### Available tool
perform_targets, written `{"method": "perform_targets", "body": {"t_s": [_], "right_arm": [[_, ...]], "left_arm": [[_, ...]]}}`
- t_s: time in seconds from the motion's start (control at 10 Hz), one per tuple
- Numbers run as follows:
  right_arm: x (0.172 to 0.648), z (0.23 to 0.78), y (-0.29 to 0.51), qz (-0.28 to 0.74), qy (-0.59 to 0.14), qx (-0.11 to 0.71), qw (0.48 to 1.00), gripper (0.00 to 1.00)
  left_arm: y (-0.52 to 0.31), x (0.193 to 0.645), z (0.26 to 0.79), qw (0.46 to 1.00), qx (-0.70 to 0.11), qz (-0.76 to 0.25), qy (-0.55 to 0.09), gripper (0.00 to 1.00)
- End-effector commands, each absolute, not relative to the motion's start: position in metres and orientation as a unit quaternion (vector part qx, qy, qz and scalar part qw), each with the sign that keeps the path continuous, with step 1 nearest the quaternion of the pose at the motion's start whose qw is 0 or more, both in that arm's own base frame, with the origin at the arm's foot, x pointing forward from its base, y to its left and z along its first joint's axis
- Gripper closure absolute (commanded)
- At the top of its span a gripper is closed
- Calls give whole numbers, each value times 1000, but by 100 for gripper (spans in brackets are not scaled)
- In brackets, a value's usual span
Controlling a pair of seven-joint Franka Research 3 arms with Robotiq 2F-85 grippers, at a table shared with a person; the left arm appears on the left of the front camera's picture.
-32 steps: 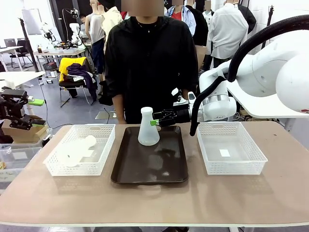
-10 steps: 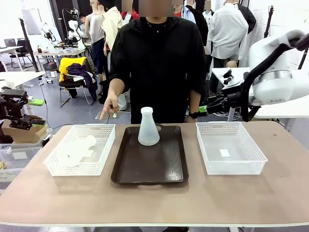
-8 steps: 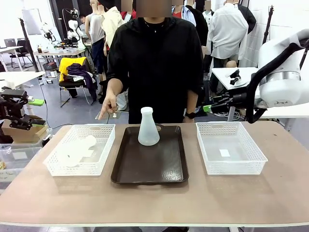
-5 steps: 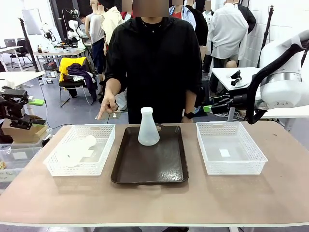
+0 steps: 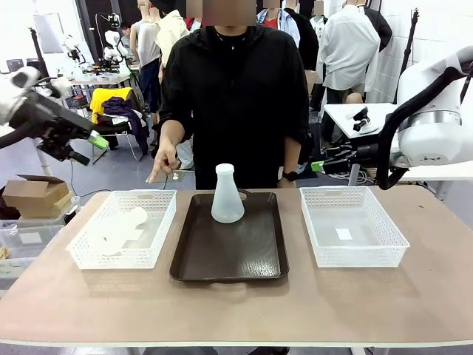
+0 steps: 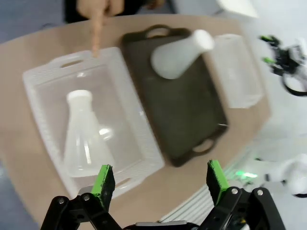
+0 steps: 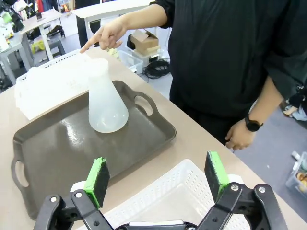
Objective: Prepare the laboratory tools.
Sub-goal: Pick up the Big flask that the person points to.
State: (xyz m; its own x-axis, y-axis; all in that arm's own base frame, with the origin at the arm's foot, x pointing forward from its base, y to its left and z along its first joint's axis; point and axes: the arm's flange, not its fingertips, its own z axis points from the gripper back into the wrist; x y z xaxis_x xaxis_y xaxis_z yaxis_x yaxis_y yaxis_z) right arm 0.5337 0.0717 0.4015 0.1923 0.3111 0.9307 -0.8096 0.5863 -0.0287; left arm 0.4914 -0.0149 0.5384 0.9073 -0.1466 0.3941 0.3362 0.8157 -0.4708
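Upright flask (image 5: 227,196) on the brown tray (image 5: 229,255), second flask (image 5: 117,229) lying in the left basket (image 5: 111,260).
Left gripper (image 6: 160,175) hangs high off the left side of the surface (image 5: 236,310), spread wide, nothing in it — right gripper (image 7: 158,175) spread wide too, up near the right basket's (image 5: 358,257) far edge. The person's hand (image 5: 164,164) points toward the left basket.
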Motion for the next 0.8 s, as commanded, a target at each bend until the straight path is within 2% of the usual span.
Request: {"method": "perform_targets", "body": {"t_s": [0.0, 0.2, 0.4, 0.7], "right_arm": [[534, 403, 71, 382, -503, 244, 736, 0], [534, 403, 71, 382, -503, 244, 736, 0], [534, 403, 71, 382, -503, 244, 736, 0], [534, 403, 71, 382, -503, 244, 736, 0]], "left_arm": [[-36, 529, 522, 976, -139, -139, -99, 0], [-60, 556, 496, 984, -41, -149, -84, 0], [-64, 569, 466, 978, 3, -191, -87, 0], [-67, 571, 426, 961, -10, -270, -56, 0]]}}
